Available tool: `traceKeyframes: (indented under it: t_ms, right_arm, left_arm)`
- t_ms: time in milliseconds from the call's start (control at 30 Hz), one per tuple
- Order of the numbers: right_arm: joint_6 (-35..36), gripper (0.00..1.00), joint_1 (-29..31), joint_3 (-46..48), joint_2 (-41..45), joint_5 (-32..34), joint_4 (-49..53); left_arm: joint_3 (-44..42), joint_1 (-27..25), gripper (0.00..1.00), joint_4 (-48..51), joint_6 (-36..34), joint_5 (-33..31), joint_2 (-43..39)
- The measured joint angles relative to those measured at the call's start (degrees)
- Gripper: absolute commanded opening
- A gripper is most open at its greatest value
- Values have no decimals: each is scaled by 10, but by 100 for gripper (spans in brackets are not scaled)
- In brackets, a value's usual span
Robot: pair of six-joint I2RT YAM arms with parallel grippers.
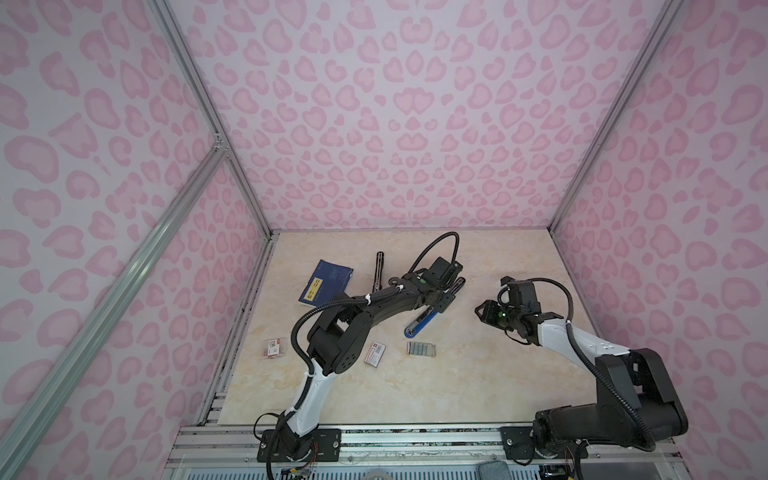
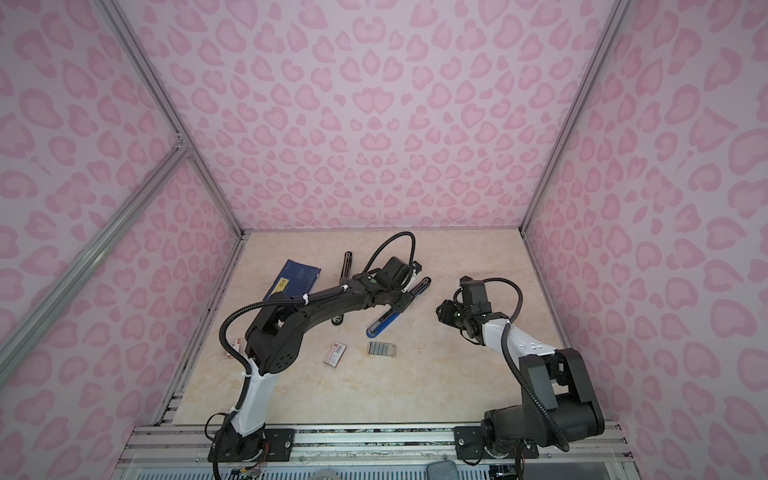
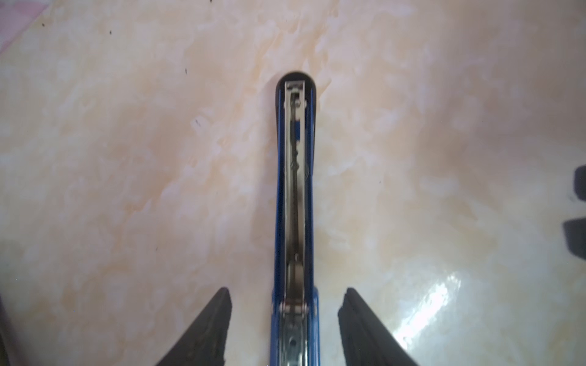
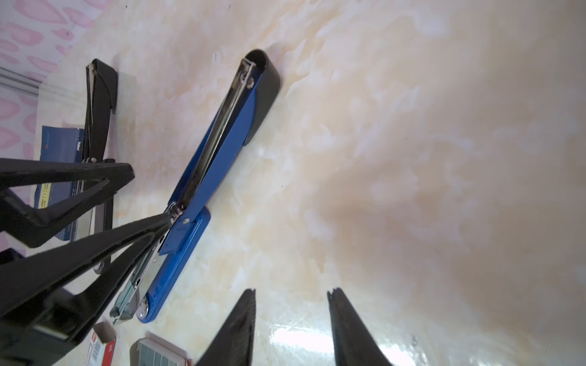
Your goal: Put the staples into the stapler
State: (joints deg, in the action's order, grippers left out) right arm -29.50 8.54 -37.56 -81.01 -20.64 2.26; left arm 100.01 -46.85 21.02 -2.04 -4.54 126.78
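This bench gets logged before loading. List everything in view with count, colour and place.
opened blue metal stapler: one, blue with a silver channel, table middle
opened black stapler: one, black, far side
flat dark blue packet: one, yellow label, far left
red-and-white printed cardboard boxes: two, one at the left edge, one near the front
silvery-grey ribbed staple strips: one batch, grey, front middle
beige marbled table: one
left pincer: black, open, straddling the blue stapler
right pincer: black, open, empty, right of the blue stapler
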Motion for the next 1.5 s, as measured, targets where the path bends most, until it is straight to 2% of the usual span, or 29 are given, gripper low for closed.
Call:
traceKeyframes:
  t_ms: [267,433,500,567,600,933,1233,1500]
  right_arm:
    - [-26,45,-26,0,-25,-36,-47]
    - [-40,46,-37,0,-55,-52,-87]
    - [-48,48,-45,0,-74,-62,-112]
    - [-64,50,-51,3,-95,-71,-144]
    - [-73,50,-55,4,-108,-78,-163]
    - [-155,50,-79,9,-199,-122,-335]
    - [-242,56,-82,7,-286,-162,-500]
    - [-310,56,-82,11,-339,-184,-618]
  left_arm:
    - [108,12,56,28,20,43,94]
    - [130,14,42,33,20,65,113]
    - [135,14,39,34,20,71,117]
    - [137,14,37,33,20,80,120]
    - [138,14,31,33,20,81,121]
    - [139,10,23,32,6,87,122]
    - [112,-2,19,-2,3,81,112]
    - [87,-6,16,-15,4,82,86]
